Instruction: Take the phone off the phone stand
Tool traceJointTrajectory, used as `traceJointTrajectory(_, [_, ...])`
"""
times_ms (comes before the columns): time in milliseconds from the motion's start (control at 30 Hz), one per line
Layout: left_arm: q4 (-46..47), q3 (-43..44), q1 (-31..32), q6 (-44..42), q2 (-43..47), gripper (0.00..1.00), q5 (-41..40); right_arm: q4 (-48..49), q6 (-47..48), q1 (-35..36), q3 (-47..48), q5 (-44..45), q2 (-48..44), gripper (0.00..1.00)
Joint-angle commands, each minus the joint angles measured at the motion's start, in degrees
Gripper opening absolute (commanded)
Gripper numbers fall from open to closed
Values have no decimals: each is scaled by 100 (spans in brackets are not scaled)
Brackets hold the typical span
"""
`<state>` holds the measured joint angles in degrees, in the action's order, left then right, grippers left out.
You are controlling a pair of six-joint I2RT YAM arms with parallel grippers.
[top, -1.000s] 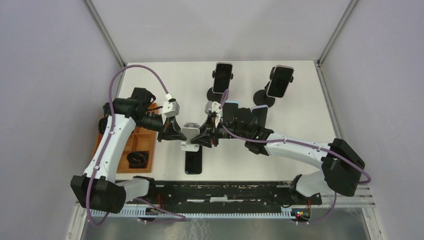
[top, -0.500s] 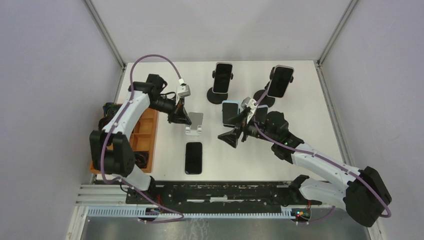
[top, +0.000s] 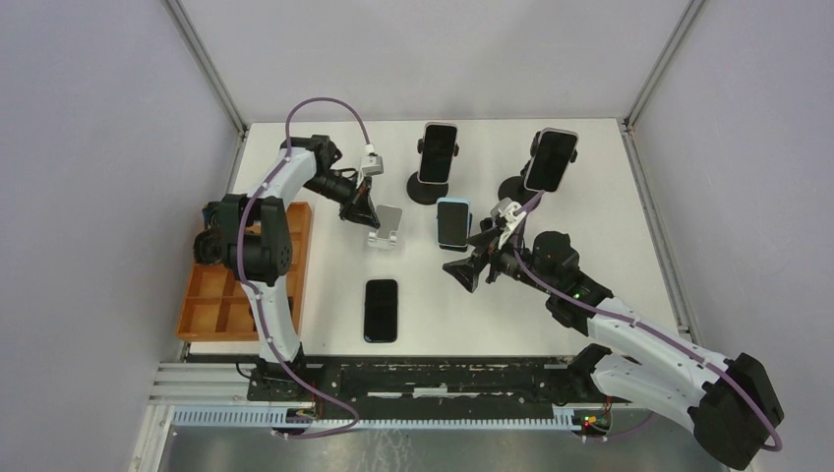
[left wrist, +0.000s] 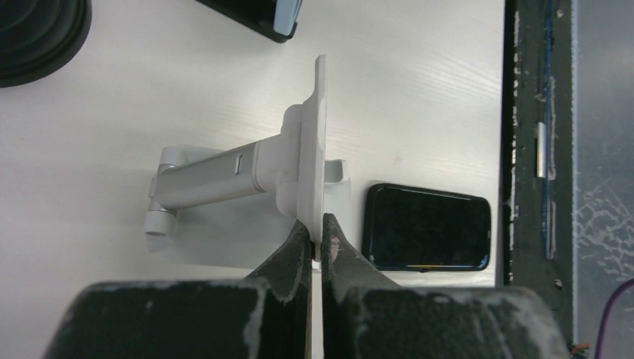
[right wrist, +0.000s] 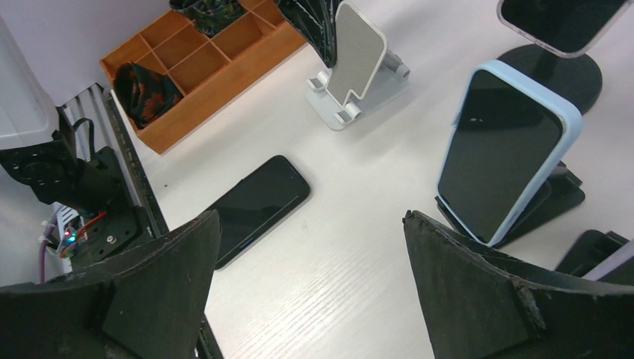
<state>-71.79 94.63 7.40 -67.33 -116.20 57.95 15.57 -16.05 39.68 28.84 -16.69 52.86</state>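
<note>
1. Table (top: 610,197): white; carries everything below.
2. Wooden tray (top: 211,305): left of the white stand (top: 387,228), well apart.
3. Right gripper (top: 460,271): right of the white stand, jaws spread wide, holding nothing, near item 6.
4. Left gripper (left wrist: 318,232): jaws pinching the rim of the white stand's back plate (left wrist: 320,149).
5. White stand: upright, empty.
6. Blue-cased phone (top: 453,222): right of the white stand, propped on a dark stand (right wrist: 557,196).
7. Black phone (top: 381,310): flat on the table, on the near side of the white stand; apparently already removed.

Hazards: the pinch is thin and at the rim, so a tug could tip the white stand onto the black phone. A careless swing of the wide right jaws could topple the blue-cased phone.
</note>
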Motion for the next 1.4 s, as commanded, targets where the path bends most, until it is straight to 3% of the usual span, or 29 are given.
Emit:
traceJointTrajectory(0, [529,138,-47,28,-210,2,-91,50,102,-5,-102,344,-22,98])
traceJointTrajectory(267, [132,477,-269,-382,-808,2,60,183,107,-9,-124,285,181,98])
traceJointTrajectory(333, [150,426,-314,-420,-829,7,8,168,92,-11,-124,290,190,98])
traceJointTrajectory(533, [612,-109,-536,-381,-423,74,-78,55,17,-22,-55,418,246,98])
traceJointTrajectory(567, [624,-139,-590,-393,-341,90,-26,43,-1,-26,-38,442,270,98])
traceJointTrajectory(600, [607,-133,-639,-395,-271,97,-13,27,-22,-33,-9,457,290,98])
traceJointTrajectory(767, [21,242,-722,-430,16,100,-155,-87,-78,-118,134,800,506,98])
traceJointTrajectory(1033, [-261,694,-729,1095,1257,100,-985,39,-81,-138,454,1428,1287,98])
traceJointTrajectory(1100, [-389,704,-731,1140,1674,100,-1096,241,-213,-137,428,1609,1484,98])
traceJointTrajectory(1200, [-26,570,-960,1478,2275,100,-1228,710,-335,-103,307,1943,1789,98])
traceJointTrajectory(1367, [328,1151,-1046,2555,2579,100,-1742,1086,-303,10,370,2444,2278,98])
